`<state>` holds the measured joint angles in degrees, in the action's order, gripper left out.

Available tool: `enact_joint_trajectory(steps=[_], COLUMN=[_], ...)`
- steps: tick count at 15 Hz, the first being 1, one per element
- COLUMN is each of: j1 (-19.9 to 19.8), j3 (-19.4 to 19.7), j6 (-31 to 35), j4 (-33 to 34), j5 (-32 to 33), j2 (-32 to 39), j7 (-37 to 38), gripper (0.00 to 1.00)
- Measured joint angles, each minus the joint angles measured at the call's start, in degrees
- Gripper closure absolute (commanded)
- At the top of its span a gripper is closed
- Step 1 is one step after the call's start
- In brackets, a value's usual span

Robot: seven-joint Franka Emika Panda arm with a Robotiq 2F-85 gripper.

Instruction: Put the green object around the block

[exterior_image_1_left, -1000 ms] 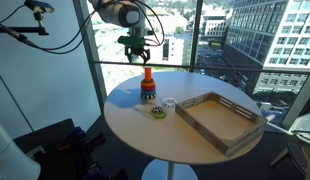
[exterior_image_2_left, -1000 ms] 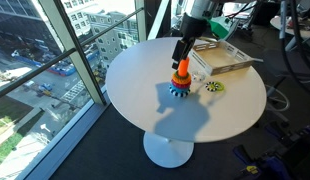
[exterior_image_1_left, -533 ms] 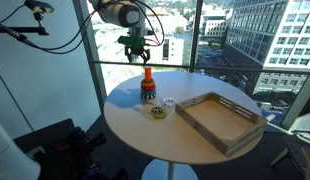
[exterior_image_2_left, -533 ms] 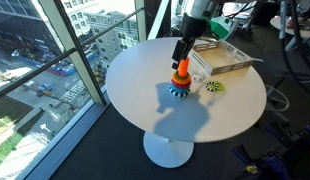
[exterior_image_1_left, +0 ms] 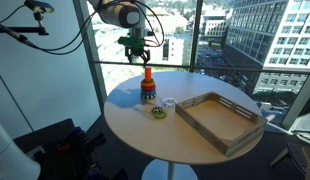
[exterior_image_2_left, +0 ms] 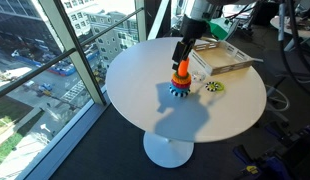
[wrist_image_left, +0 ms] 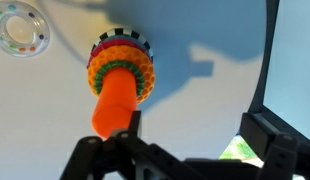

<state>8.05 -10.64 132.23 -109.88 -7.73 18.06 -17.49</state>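
The block is an orange peg on a multi-coloured round base, standing at the window side of the round white table. It also shows as the block and the block. My gripper hangs open just above the peg, with nothing between its fingers. In the wrist view the gripper frames bare tabletop, with the peg beside one finger. The green object lies flat on the table a short way from the block. A patch of green peeks out by the other finger.
A wooden tray stands on the table beside the block. A small clear round ring with coloured dots lies close to the block's base. The table's edge runs near the gripper. Tall windows stand behind.
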Motion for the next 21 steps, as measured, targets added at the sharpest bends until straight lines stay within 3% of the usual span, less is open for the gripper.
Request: enact_joint_trajectory(steps=[8, 21], j1=[0.0, 0.03], j3=[0.03, -0.04], j6=[0.02, 3.11], j4=[0.0, 0.0], j5=[0.75, 2.33], j2=[0.02, 0.39], j7=[2.4, 0.21], gripper=[0.0, 0.0])
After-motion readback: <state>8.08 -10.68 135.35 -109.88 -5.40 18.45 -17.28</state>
